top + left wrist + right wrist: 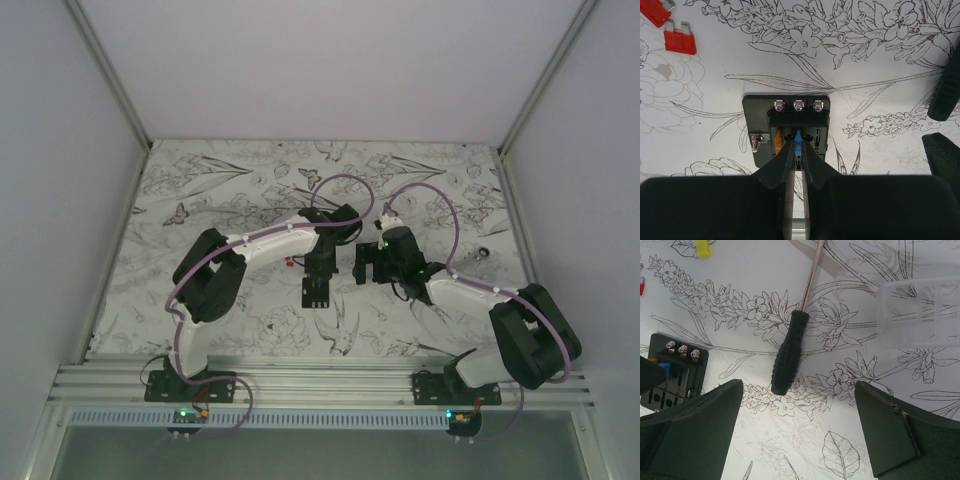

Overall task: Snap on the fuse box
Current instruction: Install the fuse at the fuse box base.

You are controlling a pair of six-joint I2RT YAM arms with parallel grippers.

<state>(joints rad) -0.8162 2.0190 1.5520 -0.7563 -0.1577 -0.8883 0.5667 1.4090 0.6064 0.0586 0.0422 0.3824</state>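
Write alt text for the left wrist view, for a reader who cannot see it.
The left gripper, its black fingers nearly closed, pinches a small blue fuse in the flat black plastic fuse box, beside an orange fuse. Two loose red fuses lie at upper left on the white floral-print table cover.

Bright even light, soft faint shadows, wrist views sharp, overhead softer

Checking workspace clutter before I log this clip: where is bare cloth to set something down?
Free: the far table strip along the back wall, and its left side between side wall and left arm. Crowded: the centre, where fuse box, left gripper, right gripper, red fuses, screwdriver and clear cover cluster.
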